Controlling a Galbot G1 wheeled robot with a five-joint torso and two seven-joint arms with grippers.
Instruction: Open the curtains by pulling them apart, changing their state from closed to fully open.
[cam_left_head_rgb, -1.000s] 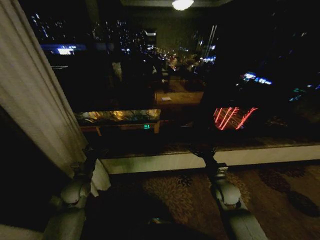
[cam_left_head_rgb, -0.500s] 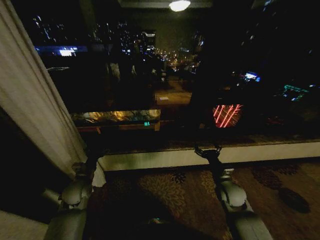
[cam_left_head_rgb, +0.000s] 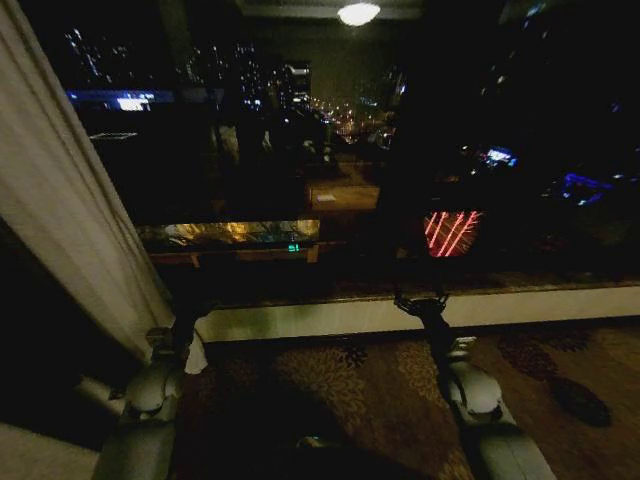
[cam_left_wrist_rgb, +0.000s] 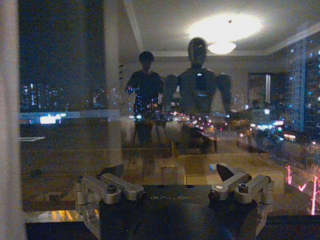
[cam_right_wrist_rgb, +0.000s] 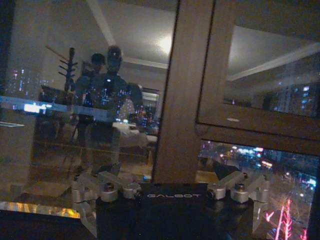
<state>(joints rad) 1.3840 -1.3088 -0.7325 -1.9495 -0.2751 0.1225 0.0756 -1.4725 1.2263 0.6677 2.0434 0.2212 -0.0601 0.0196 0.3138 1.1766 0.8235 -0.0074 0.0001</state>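
Observation:
A sheer cream-white curtain panel (cam_left_head_rgb: 60, 200) hangs gathered along the left side of the window, leaving the dark glass (cam_left_head_rgb: 330, 150) bare across the middle and right. The left wrist view catches the same panel (cam_left_wrist_rgb: 7, 125) as a pale strip at the edge. My left gripper (cam_left_head_rgb: 185, 312) is held low in front of the sill, just right of the panel's lower edge and apart from it. It is open (cam_left_wrist_rgb: 171, 172) with nothing between its fingers. My right gripper (cam_left_head_rgb: 420, 300) faces the glass near a dark wooden window post (cam_right_wrist_rgb: 182, 90). It is also open (cam_right_wrist_rgb: 165, 172) and holds nothing.
A pale window sill (cam_left_head_rgb: 400, 315) runs across below the glass. Patterned carpet (cam_left_head_rgb: 350, 390) lies between me and the sill. The glass reflects a ceiling lamp (cam_left_head_rgb: 358, 12) and the room, with city lights beyond.
The whole view has shifted slightly, so the camera moved. Both arms hold nearly the same pose, and both grippers stay open and empty.

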